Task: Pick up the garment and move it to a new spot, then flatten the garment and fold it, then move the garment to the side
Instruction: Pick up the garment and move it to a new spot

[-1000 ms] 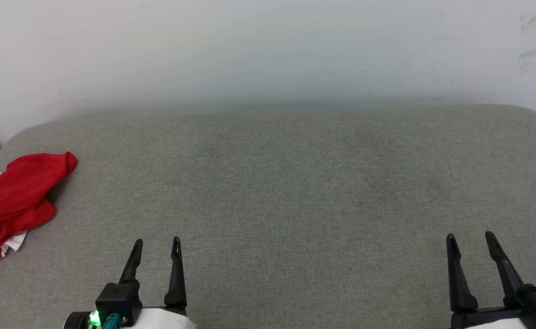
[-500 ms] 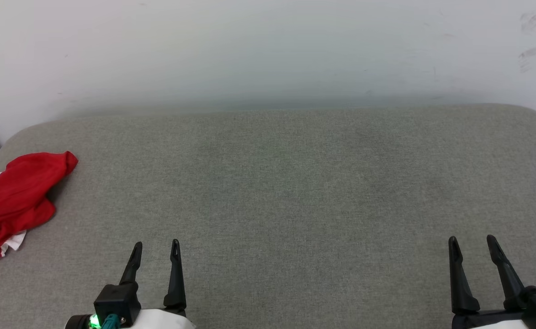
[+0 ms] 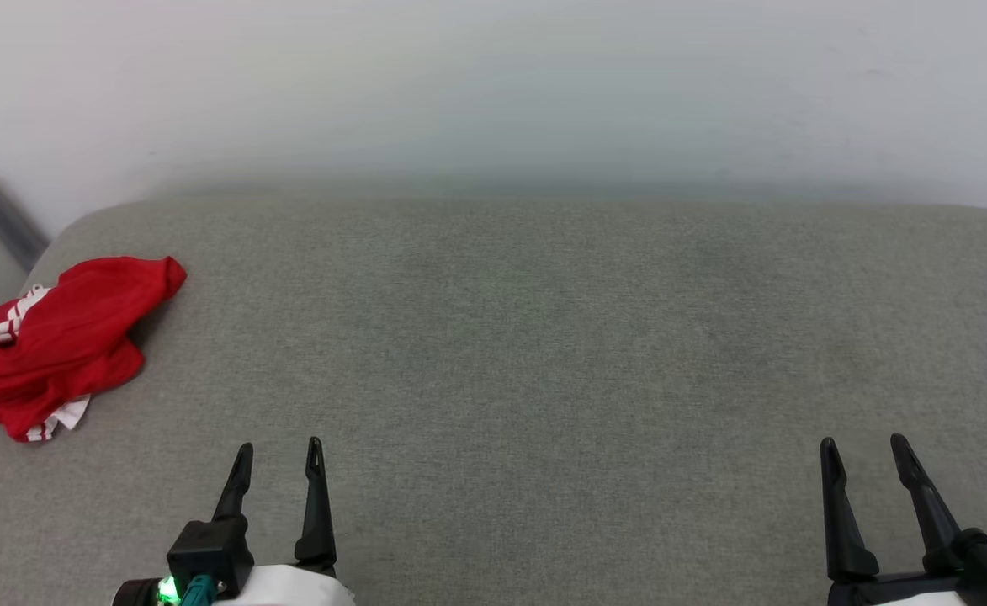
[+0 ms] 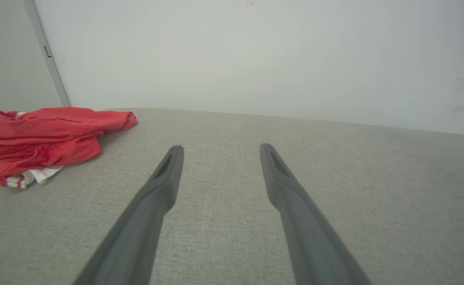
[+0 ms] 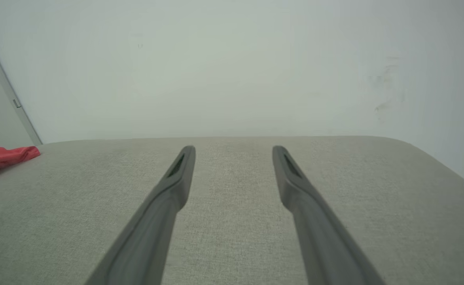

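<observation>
The wide grey padded top (image 3: 543, 353) runs side to side under a pale wall (image 3: 493, 84). Most of it lies bare, which makes its middle a fair place to carry the shirt (image 3: 64, 341) to. The shirt sits crumpled in a heap at the far left corner of the top, close to the left edge. Red cloth is uppermost, and bits of white sleeve and striped trim poke out at its near and far ends.

The step in hand looks to be the reach for the first pickup, as nothing is gripped yet. To do it well, the left claw (image 3: 279, 443) should swing out leftward and come down on a raised fold of the heap. It should pinch one thick ridge of cloth rather than scrape the padding. It should then lift high enough for the hanging part to clear the top before travelling toward the middle. A pinch on an edge or sleeve would help the later spreading, while one deep in the bundle would likely carry a lump.

The left claw hovers well above the top at the near edge with its two fingers spread and nothing between them. The shirt lies ahead of it and well off to its left. The right claw (image 3: 862, 440) is likewise spread and empty at the near right, across the whole top from the shirt.
</observation>
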